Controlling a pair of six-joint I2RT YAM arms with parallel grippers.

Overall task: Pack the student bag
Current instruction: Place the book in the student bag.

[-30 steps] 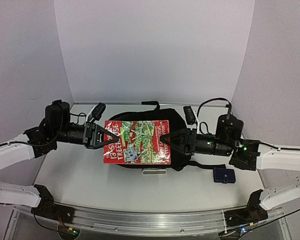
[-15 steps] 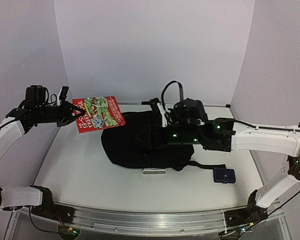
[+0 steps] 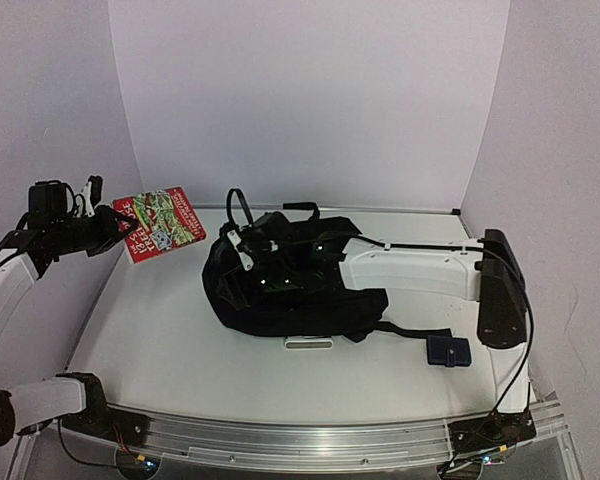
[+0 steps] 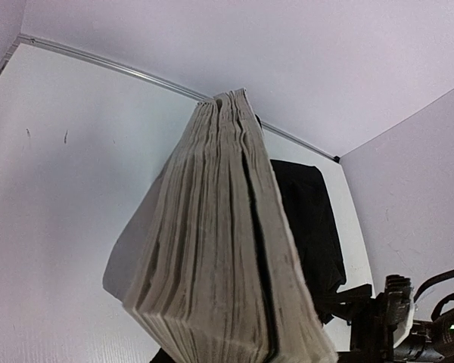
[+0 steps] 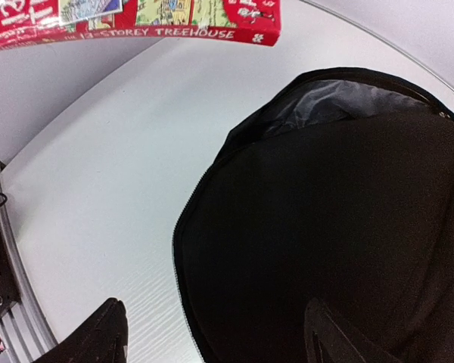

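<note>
The black student bag (image 3: 310, 300) lies in the middle of the table; it also shows in the right wrist view (image 5: 325, 227) and the left wrist view (image 4: 312, 219). Its zipper is parted at the far-left edge, showing grey lining (image 5: 325, 106). My left gripper (image 3: 118, 234) is shut on a red picture book (image 3: 160, 222) and holds it in the air left of the bag; its page edges (image 4: 219, 249) fill the left wrist view. My right gripper (image 5: 216, 336) is open and empty over the bag's left part (image 3: 230, 272), with the arm stretched across the bag.
A small dark-blue pouch (image 3: 448, 350) lies right of the bag. A flat pale item (image 3: 310, 344) lies at the bag's front edge. White walls stand at the left, back and right. A metal rail (image 3: 300, 440) runs along the front.
The right gripper let go of the book and reached across the bag to its left side. The left gripper carried the book left, away from the bag.
</note>
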